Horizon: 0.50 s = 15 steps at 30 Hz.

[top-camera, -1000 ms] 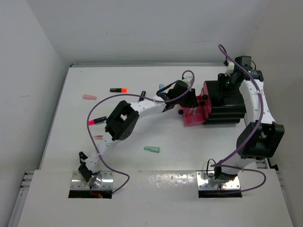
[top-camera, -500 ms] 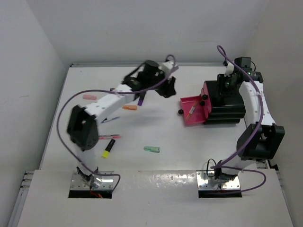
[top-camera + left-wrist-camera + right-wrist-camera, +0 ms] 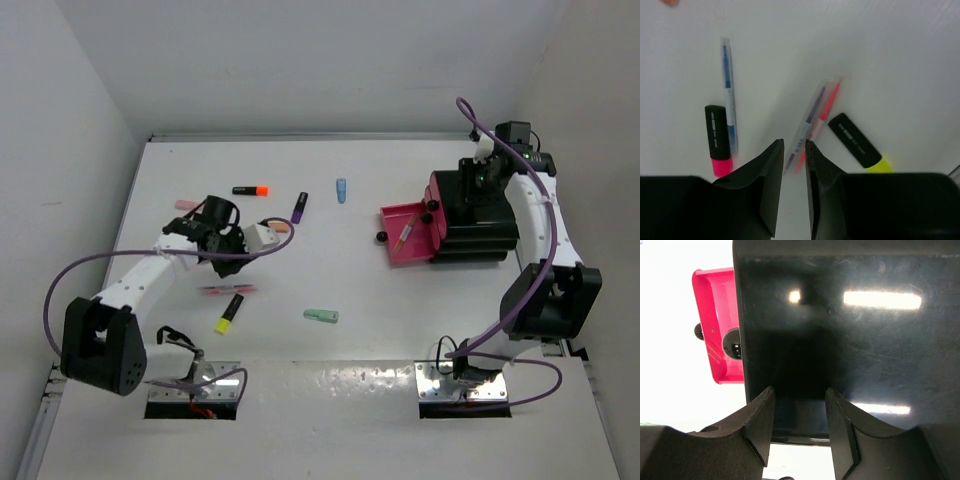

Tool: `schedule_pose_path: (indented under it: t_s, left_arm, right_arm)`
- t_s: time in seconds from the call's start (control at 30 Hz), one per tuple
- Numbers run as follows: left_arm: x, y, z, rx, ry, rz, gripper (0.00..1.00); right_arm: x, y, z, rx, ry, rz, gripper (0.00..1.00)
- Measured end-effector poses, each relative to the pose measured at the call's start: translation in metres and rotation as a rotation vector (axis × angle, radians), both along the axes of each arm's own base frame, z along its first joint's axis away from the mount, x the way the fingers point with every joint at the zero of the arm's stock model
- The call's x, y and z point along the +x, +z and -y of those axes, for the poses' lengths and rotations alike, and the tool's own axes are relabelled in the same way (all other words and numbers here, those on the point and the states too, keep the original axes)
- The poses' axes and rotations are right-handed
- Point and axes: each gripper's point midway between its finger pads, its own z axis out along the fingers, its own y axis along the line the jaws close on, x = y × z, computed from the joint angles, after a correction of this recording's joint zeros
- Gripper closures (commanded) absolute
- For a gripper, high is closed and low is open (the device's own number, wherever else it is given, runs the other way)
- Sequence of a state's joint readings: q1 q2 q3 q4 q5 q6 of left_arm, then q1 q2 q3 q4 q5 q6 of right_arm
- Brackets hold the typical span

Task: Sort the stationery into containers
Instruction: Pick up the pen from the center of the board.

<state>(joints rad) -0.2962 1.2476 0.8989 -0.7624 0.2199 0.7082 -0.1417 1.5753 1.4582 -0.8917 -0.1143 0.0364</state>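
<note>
Your left gripper (image 3: pixel 794 148) hovers over two thin pens (image 3: pixel 814 117), fingers a narrow gap apart and empty. If you close here, you may pinch both pens or roll them into the yellow highlighter (image 3: pixel 858 148) at their 6 o'clock. The open drawer (image 3: pixel 392 252) sits well apart at 3 o'clock, with the mint piece (image 3: pixel 321 316) near that path. Your right gripper (image 3: pixel 797 396), fingers apart, hangs over the black box (image 3: pixel 840 340).

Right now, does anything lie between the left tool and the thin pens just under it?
Nothing visible does. The left tool hangs above the thin pens, its jaws a little apart. A yellow highlighter and a pink highlighter lie off to the sides, not under the tool.
</note>
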Motion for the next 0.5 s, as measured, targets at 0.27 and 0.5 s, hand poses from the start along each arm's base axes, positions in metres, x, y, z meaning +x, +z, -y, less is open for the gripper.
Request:
schedule_pose_path:
  t_s: [0.27, 0.5]
  left_arm:
    - [0.051, -0.024, -0.043, 0.104, 0.015, -0.064, 0.62]
    - [0.084, -0.047, -0.049, 0.156, -0.016, -0.104, 0.57]
  right_arm:
    - [-0.004, -0.001, 0.0, -0.007, 0.009, -0.002, 0.55]
    - [-0.004, -0.001, 0.0, -0.01, 0.011, -0.003, 0.55]
